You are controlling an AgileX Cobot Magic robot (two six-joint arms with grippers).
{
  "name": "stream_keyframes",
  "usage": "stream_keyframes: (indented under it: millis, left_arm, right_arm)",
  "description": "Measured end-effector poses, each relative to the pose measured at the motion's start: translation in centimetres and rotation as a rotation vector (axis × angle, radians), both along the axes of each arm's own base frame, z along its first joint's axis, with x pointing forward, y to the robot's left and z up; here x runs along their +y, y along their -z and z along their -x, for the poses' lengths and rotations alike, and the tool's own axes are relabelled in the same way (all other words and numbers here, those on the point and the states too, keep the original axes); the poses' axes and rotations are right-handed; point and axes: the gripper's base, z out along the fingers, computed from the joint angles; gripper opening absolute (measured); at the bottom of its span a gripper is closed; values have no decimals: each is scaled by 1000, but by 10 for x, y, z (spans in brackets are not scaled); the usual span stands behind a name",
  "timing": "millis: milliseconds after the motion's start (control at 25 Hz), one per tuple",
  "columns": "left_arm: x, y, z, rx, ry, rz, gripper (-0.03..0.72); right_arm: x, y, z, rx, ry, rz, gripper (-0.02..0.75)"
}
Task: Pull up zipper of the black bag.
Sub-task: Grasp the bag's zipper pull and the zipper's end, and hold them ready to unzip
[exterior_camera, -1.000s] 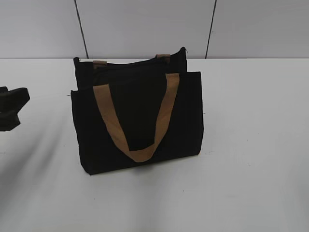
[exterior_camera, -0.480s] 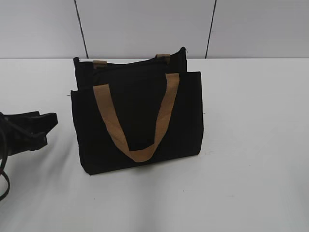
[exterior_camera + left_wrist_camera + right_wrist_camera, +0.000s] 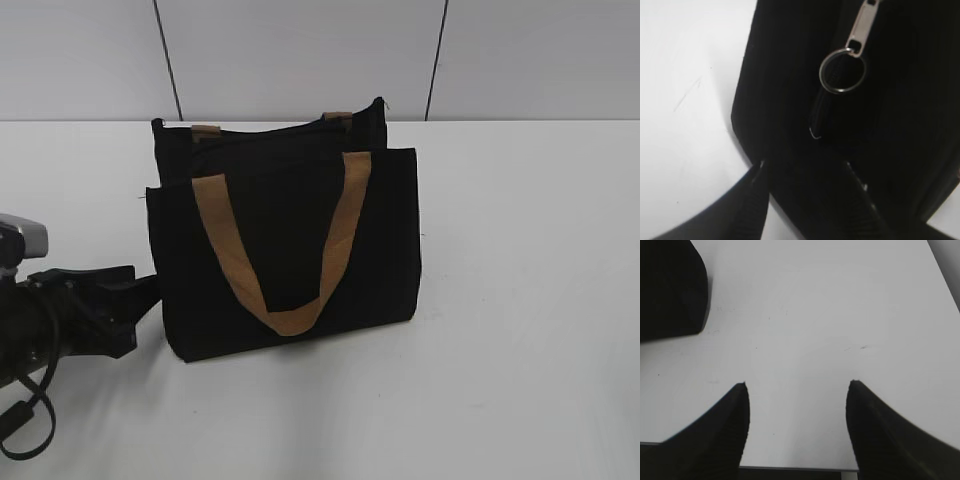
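Note:
The black bag [image 3: 385, 240] stands upright on the white table, its tan handle hanging down the front. My left gripper [image 3: 143, 290] is at the bag's lower left side. In the left wrist view the bag's [image 3: 780, 75] end panel fills most of the frame, and the zipper [image 3: 863, 25], a silver pull tab with a round ring, hangs just ahead of the jaws. My left gripper [image 3: 805, 165] is open, with its fingers either side of the bag's edge. My right gripper [image 3: 797, 385] is open and empty over bare table, with a corner of the bag [image 3: 670, 285] at upper left.
The white table [image 3: 520, 330] stretches right of and in front of the bag. A grey panelled wall [image 3: 300, 50] stands close behind it. The table's near edge [image 3: 800, 469] shows below the right gripper. The right arm is out of the exterior view.
My left arm has moved in from the left edge, rightwards up to the bag's left side. The bag has not moved.

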Motion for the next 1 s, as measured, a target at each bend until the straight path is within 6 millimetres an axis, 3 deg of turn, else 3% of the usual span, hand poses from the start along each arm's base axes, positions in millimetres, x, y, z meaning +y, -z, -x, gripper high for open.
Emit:
stream_keyframes:
  millis: [240, 520, 1000]
  left_arm:
    - [12, 16, -5, 29, -33, -15, 352]
    - [0, 9, -16, -45, 109, -1, 347]
    - [-6, 1, -34, -118, 139, 8, 337]
  right_arm:
    - [0, 0, 0, 0, 0, 0, 477]
    - [0, 0, 0, 0, 0, 0, 477]
    - [0, 0, 0, 0, 0, 0, 477]
